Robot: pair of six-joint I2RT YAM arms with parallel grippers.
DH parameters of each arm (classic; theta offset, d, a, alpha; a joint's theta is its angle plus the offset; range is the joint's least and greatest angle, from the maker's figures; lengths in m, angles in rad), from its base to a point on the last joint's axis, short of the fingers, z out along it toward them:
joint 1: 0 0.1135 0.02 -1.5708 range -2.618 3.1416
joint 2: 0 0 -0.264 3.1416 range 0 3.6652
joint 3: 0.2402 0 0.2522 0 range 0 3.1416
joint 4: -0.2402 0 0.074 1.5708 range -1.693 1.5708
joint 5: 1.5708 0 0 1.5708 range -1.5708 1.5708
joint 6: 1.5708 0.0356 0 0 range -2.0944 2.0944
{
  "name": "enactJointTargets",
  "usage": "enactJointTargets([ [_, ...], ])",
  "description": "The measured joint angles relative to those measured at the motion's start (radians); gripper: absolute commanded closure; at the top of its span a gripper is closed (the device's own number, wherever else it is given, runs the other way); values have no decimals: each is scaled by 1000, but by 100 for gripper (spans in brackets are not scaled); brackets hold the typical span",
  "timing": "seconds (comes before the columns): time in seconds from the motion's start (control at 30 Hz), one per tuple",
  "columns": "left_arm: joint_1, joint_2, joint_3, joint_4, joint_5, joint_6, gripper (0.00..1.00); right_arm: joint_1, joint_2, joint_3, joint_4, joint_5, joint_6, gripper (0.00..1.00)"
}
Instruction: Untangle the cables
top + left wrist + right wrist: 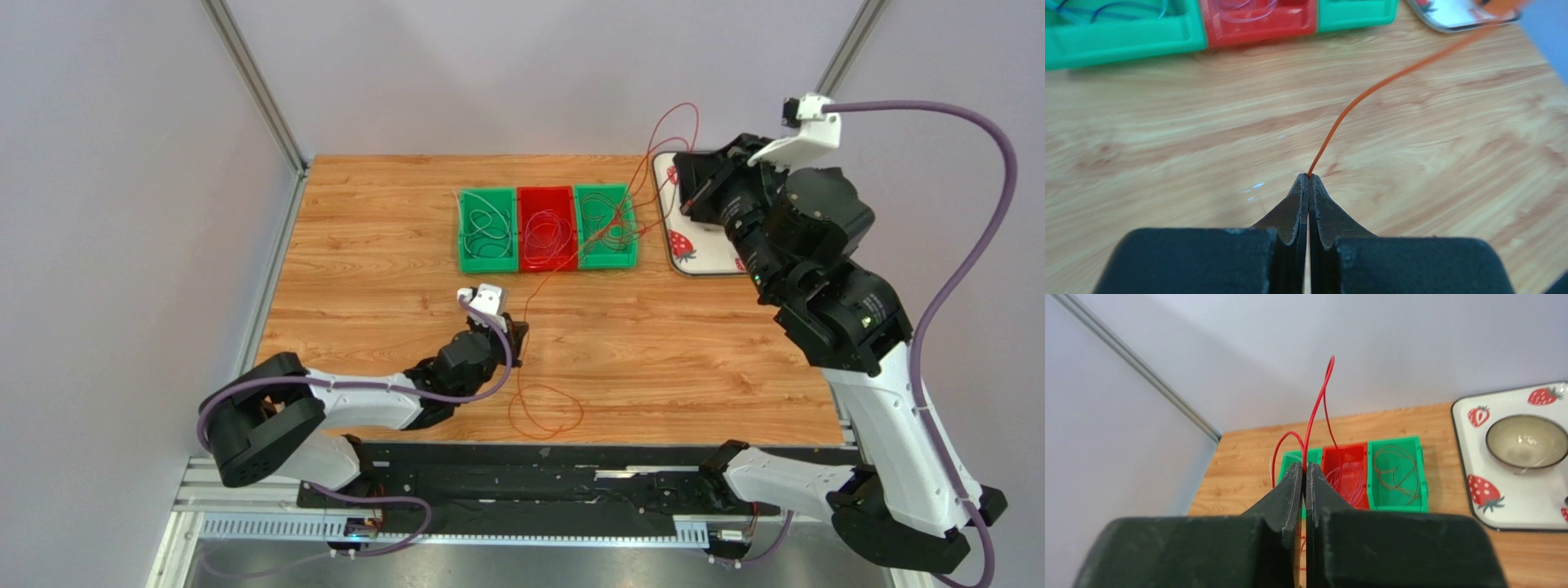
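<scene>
Two thin tangled cables, one orange and one red, run between both grippers. Low over the table's middle, my left gripper (pixel 516 333) is shut on the orange one. In the left wrist view the cable (pixel 1364 98) leaves the closed fingertips (pixel 1309 177) and rises to the right. My right gripper (pixel 691 194) is raised at the back right, over the tray, and is shut on the red cable (pixel 1315 416), which arcs up from its tips (pixel 1304 469). Slack curls in a loop near the front edge. A pink cable (pixel 1346 478) lies in the red bin, a brownish one (pixel 1395 468) in the right green bin.
Three bins stand in a row at the back: a green one (pixel 487 229), a red one (pixel 546 229) and another green one (pixel 606 227). To their right is a strawberry-print tray (pixel 682 251) that holds a bowl (pixel 1527 441). Grey walls enclose the table.
</scene>
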Motion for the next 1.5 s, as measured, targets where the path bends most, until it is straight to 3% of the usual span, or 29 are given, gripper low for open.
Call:
enactJointTargets([
  [0.2,105,34,-41,-95,26,-41,100,-12,58,204,-10,79,-82,100],
  [0.43,140,82,5,-227,23,-111,100,-16,89,373,6,171,-183,100],
  [0.6,157,70,22,-293,25,-122,100,-17,62,313,36,183,-197,100],
  [0.87,157,-101,108,-519,-31,-80,100,-53,112,148,86,169,-207,100],
  [1.03,157,-69,122,-552,-42,-82,100,-117,187,54,136,123,-183,100],
  [1.5,157,-22,69,-529,-64,-113,100,-249,604,174,198,-20,-94,100],
])
